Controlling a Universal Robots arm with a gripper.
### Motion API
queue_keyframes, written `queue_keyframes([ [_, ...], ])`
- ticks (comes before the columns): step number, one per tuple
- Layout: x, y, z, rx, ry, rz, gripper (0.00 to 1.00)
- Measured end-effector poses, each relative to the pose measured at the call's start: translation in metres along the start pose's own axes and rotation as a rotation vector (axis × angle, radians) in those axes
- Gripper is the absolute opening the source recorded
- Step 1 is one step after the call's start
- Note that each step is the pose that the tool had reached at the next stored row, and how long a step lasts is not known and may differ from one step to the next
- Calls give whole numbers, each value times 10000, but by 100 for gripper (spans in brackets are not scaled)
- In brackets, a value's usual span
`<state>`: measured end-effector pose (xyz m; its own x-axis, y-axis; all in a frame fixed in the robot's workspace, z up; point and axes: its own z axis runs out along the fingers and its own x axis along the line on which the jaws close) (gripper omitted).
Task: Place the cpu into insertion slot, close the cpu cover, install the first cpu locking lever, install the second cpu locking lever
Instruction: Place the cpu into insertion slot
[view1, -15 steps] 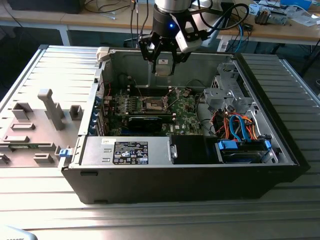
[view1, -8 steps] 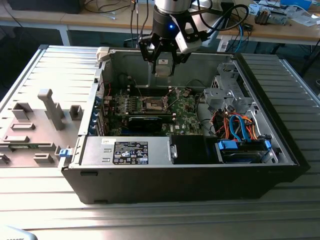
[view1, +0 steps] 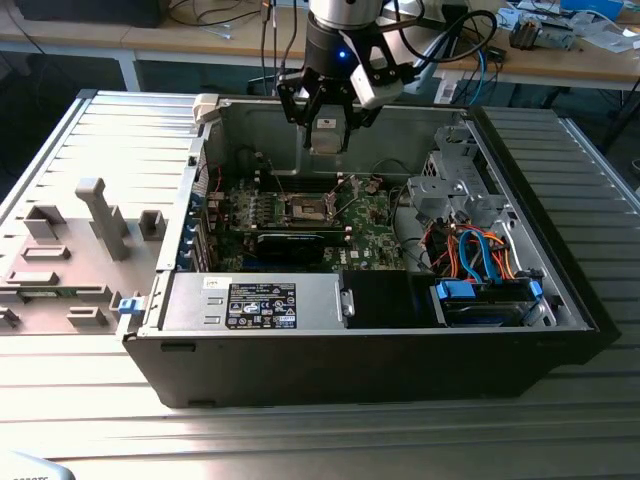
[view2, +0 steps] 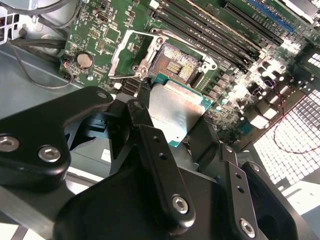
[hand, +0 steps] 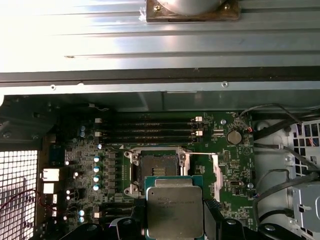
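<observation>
**Chip held over bare socket inside open tower**

Exterior view: the arm reaches down into the open computer case (view1: 350, 330), which lies on its side on the ribbed metal desk (view1: 300, 430). Its jaws are clamped on the cpu (view1: 327, 133). The chip hangs high over the far part of the green motherboard (view1: 372, 228), well apart from the insertion slot (view1: 305, 207) below.

Second wrist view: the cpu (view2: 175, 112) lies flat in the jaws, gripped at two opposite edges with its silver top showing. Just beyond it the insertion slot (view2: 175, 64) has its contact field uncovered. The cpu cover (view2: 118, 56) is swung up on the side toward the coin battery (view2: 85, 60).

First wrist view: the cpu (hand: 175, 210) has its edges roughly parallel to those of the insertion slot (hand: 156, 165). The slot lies between the chip and the memory slots (hand: 150, 130).

Doing this step well probably depends on centring the chip squarely over the socket while it is clear of the contacts. It should be kept level and lowered straight, never slid across the contact field. The jaws should part only once the chip rests flush inside the rim, and they need to keep off the raised cover
</observation>
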<state>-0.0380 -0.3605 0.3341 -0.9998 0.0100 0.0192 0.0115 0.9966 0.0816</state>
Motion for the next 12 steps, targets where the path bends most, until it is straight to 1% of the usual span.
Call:
queue_keyframes([
  [12,-1,-2,25,0,0,0,55],
])
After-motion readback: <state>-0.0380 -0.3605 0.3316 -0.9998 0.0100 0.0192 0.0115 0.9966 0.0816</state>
